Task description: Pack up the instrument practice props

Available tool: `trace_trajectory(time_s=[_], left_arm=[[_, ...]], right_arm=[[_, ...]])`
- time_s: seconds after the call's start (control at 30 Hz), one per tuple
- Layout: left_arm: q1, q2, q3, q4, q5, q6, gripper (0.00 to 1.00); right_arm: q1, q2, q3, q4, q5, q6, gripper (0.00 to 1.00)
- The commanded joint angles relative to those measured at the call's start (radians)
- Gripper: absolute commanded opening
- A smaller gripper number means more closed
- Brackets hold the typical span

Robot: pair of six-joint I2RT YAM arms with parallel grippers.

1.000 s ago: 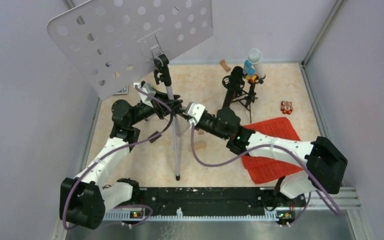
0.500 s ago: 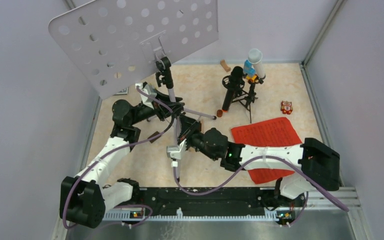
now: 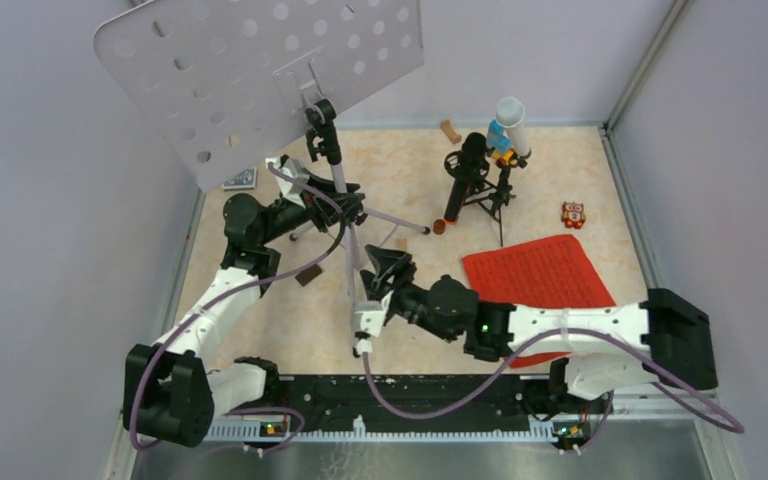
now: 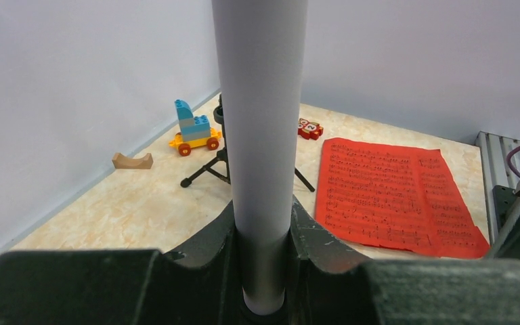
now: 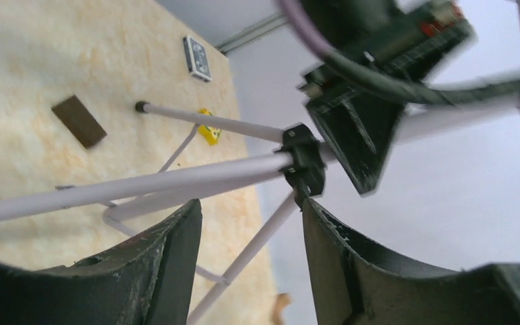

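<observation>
Music stand (image 3: 260,70) left, microphone (image 3: 463,180) behind, sheet music (image 3: 540,270) right

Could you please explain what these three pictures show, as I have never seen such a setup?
These are two robot arms, a left arm and a right arm, bolted at the near edge of a table. The wide picture comes from a fixed camera above and behind them; the other two come from a camera on each wrist, so each shows its own fingers. On the table stand a grey perforated music-stand plate on a silver tripod, and a black microphone on a small tripod near a white tube. Flat on it lies red sheet music; a toy car and a wooden block sit by the wall. The left hand is closed on the stand's pole. The right hand is open near the tripod's legs, holding nothing.
</observation>
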Motion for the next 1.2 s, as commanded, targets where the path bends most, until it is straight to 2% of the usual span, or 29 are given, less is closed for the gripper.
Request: trace_trajectory(time_s=[0.0, 0.13, 0.2, 0.27, 0.4, 0.47, 0.53, 0.63, 0.73, 0.87, 1.17], left_arm=[[0.049, 0.016, 0.019, 0.012, -0.086, -0.002, 0.00], [0.050, 0.027, 0.025, 0.021, -0.044, -0.007, 0.00], [0.050, 0.033, 0.030, 0.021, -0.028, -0.009, 0.00], [0.050, 0.039, 0.036, 0.023, -0.001, -0.010, 0.00], [0.050, 0.066, 0.045, 0.038, 0.040, -0.023, 0.00], [0.050, 0.077, 0.053, 0.038, 0.056, -0.027, 0.00], [0.050, 0.078, 0.057, 0.034, 0.067, -0.023, 0.00], [0.050, 0.074, 0.052, 0.029, 0.057, -0.016, 0.00], [0.050, 0.073, 0.053, 0.022, 0.050, -0.011, 0.00], [0.050, 0.074, 0.053, 0.029, 0.058, -0.022, 0.00], [0.050, 0.067, 0.046, 0.036, 0.032, -0.024, 0.00]], right_arm=[[-0.021, -0.172, -0.046, 0.021, -0.013, 0.488, 0.56], [-0.070, -0.235, -0.084, 0.009, -0.030, 0.799, 0.55], [-0.132, -0.255, -0.083, 0.002, -0.059, 1.017, 0.54], [-0.208, -0.259, -0.048, -0.057, -0.111, 1.302, 0.54], [-0.347, -0.230, 0.029, -0.119, -0.212, 1.700, 0.51], [-0.390, -0.210, 0.048, -0.143, -0.202, 1.940, 0.51], [-0.414, -0.175, 0.065, -0.138, -0.257, 2.129, 0.50], [-0.417, -0.121, 0.077, -0.043, -0.315, 2.295, 0.50], [-0.421, -0.077, 0.090, -0.023, -0.306, 2.466, 0.49], [-0.428, -0.023, 0.103, -0.028, -0.279, 2.591, 0.47], [-0.459, 0.064, 0.099, 0.075, -0.290, 2.682, 0.44]])
